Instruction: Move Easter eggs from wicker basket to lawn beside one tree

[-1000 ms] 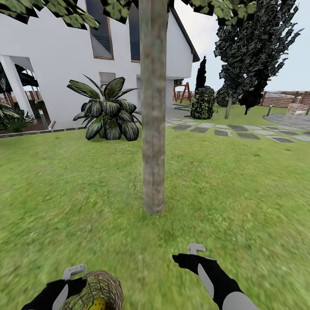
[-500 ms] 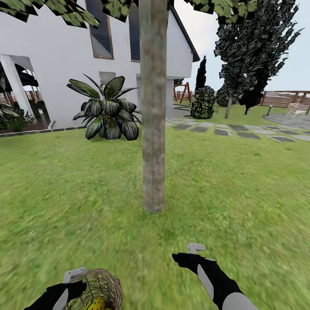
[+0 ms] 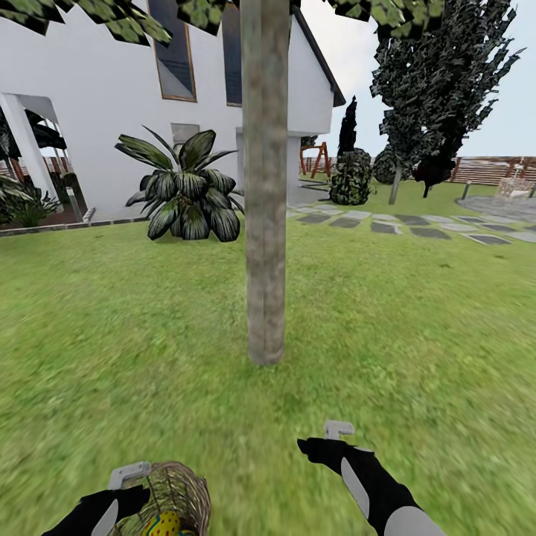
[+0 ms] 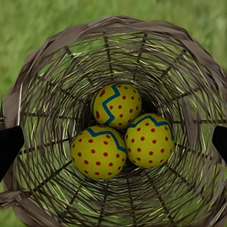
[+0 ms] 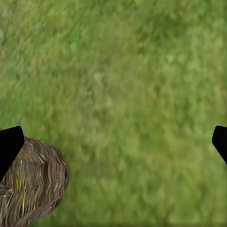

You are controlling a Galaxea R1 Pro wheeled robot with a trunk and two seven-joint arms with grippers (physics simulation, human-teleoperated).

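- Head view: tree (image 3: 266,186) dead ahead, straight grey-brown trunk planted in the lawn (image 3: 417,320), leaves cut off at the top edge.
- Wicker basket (image 3: 173,497) at bottom left, well short of the trunk, raised at the left gripper (image 3: 128,476). One yellow egg with red dots (image 3: 164,524) visible through the rim.
- Left gripper: black fingers at the basket rim, grey bracket above them. Looks clamped on the rim, jaws set wide.
- Left wrist view: looking straight down into the basket (image 4: 42,80). All three eggs at the bottom, touching each other: one at the back (image 4: 116,106), one front-left (image 4: 98,152), one front-right (image 4: 149,140). Blue-green zigzag band on each.
- Same view: black fingertips (image 4: 8,146) at both side edges, outside the weave, basket wall between them. Grass blurred behind.
- Right gripper (image 3: 333,438) in head view: held low over bare grass, to the right of the basket and apart from it, nearer than the trunk. Nothing between the fingers.
- Right wrist view: fingertips (image 5: 9,146) spread to both edges, open, only grass (image 5: 132,94) between. Basket side (image 5: 33,189) in a corner, next to one fingertip; contact cannot tell.
- Background: white house (image 3: 97,97), broad-leaved dark plant (image 3: 186,190) by its wall, grey stepping stones (image 3: 417,227) off to the right, dark narrow trees (image 3: 435,82) beyond, wooden fence (image 3: 491,170) far right.
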